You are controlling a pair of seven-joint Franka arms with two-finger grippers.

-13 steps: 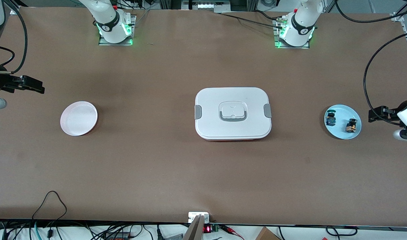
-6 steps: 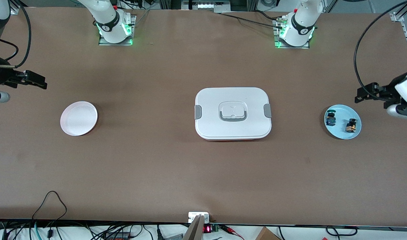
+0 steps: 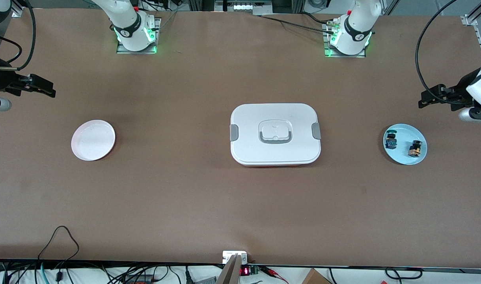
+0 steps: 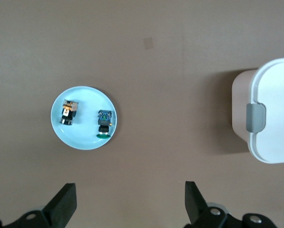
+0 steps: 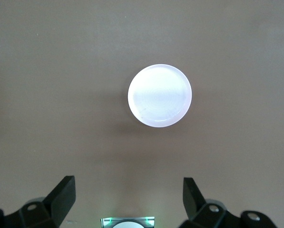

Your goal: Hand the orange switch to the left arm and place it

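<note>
The orange switch (image 3: 416,148) lies on a light blue plate (image 3: 402,156) at the left arm's end of the table, beside a blue-capped switch (image 3: 390,140). In the left wrist view the orange switch (image 4: 69,112) shows on the plate (image 4: 84,138). The white box (image 3: 275,134) stands at the table's middle and shows in the left wrist view (image 4: 272,114). My left gripper (image 3: 424,101) is open and empty, up over bare table beside the blue plate; its own view shows it (image 4: 130,199). My right gripper (image 3: 47,90) is open and empty over bare table.
A white plate (image 3: 93,140) lies toward the right arm's end of the table and shows in the right wrist view (image 5: 160,95). The blue-capped switch (image 4: 104,124) shares the blue plate. Both arm bases (image 3: 135,33) (image 3: 349,37) stand along the table's edge farthest from the front camera.
My left gripper has swung away from beside the blue plate toward the arm bases' edge of the table. My right gripper has shifted slightly the same way. Nothing on the table moved.
</note>
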